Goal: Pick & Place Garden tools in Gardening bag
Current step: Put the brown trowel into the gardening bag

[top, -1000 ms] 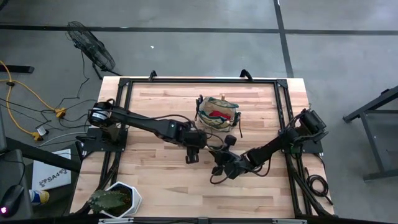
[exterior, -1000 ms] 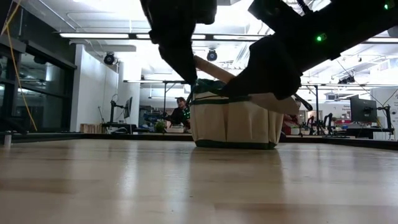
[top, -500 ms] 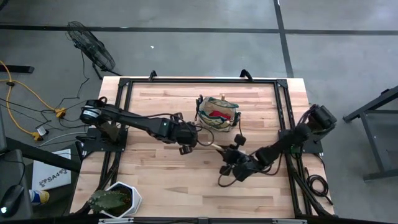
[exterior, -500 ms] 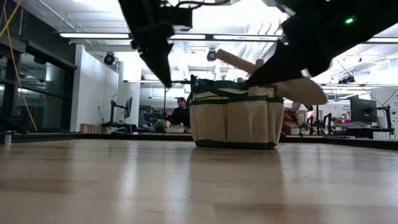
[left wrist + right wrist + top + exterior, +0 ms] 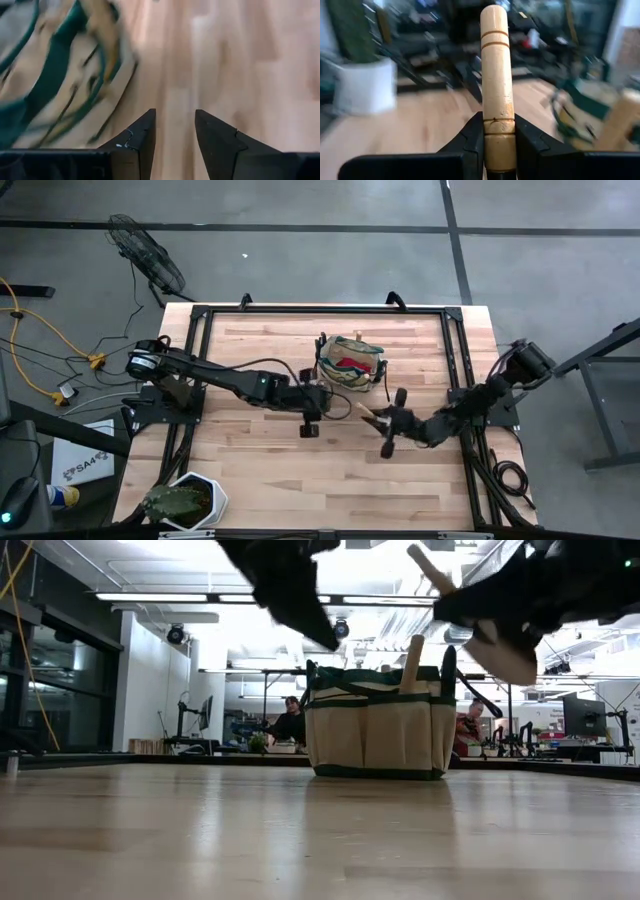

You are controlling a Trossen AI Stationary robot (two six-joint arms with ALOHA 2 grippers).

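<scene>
The wooden-handled trowel, clenched in the right gripper, had swung up beside the gardening bag; the left gripper, partly open and empty, had stayed near the bag.

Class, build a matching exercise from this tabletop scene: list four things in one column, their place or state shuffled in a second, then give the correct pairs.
Things:
1. right gripper
2. left gripper
3. gardening bag
4. white plant pot

Places or states:
A. at the table's near-left corner
B. open and empty, beside the bag
C. clamped on a wooden tool handle
D. upright toward the table's far edge, a handle sticking out of it

Pairs: 1-C, 2-B, 3-D, 4-A
</scene>
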